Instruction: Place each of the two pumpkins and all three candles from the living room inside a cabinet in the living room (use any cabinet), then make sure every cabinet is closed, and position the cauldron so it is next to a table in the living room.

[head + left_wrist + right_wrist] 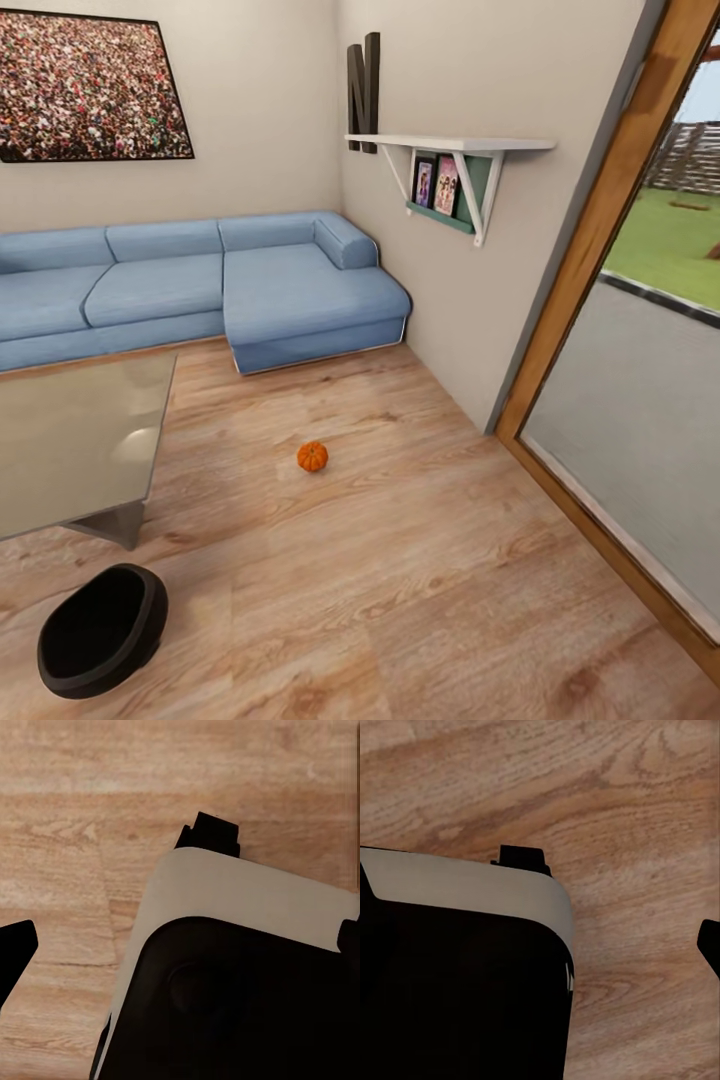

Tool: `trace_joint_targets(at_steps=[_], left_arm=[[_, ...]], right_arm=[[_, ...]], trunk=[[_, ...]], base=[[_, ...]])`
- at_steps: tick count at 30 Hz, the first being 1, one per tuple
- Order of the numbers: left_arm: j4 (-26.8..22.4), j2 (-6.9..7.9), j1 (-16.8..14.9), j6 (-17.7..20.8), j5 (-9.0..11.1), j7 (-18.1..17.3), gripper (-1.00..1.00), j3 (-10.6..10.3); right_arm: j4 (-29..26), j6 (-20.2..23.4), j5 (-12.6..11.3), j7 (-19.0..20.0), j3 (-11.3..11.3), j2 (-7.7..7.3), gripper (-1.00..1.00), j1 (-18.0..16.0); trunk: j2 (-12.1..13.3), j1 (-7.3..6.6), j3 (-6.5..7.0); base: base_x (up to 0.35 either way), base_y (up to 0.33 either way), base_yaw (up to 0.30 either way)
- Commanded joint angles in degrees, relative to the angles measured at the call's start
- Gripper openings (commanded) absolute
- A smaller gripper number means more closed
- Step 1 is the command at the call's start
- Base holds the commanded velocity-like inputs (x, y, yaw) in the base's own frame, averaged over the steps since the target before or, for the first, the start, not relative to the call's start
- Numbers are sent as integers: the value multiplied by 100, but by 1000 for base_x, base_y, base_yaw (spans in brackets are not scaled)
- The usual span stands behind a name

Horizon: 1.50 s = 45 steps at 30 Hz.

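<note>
One small orange pumpkin [312, 456] sits on the wood floor in the open, between the sofa and the glass door. The black cauldron [100, 630] rests on the floor at the lower left of the head view, just in front of the glass-topped table [60, 450], its mouth turned toward the camera. The candles and the cabinet are out of view. In the left wrist view my left gripper [182, 945] hangs open over the robot's own base and the floor, with one fingertip [15, 952] at each side edge. My right gripper [540, 945] also looks open, one fingertip [711, 945] showing, nothing held.
A blue corner sofa [200, 290] runs along the back wall. A white wall shelf [450, 150] with picture frames juts out on the right wall. A wood-framed glass door [620, 400] fills the right side.
</note>
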Motion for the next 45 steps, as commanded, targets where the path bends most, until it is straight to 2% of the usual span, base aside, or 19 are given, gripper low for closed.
trace_joint_targets(at_steps=[1, 11, 45], left_arm=[[0, 0, 0, 0, 0, 0, 100, 0], [3, 0, 0, 0, 0, 0, 100, 0], [9, 0, 0, 5, 0, 0, 100, 0]], right_arm=[[0, -2, 0, 0, 0, 0, 100, 0], [0, -7, 0, -1, 0, 1, 100, 0], [-9, 0, 0, 0, 0, 10, 100, 0]], trunk=[[0, 0, 0], [0, 0, 0], [0, 0, 0]], base=[[145, 0, 0], [218, 0, 0], [325, 0, 0]])
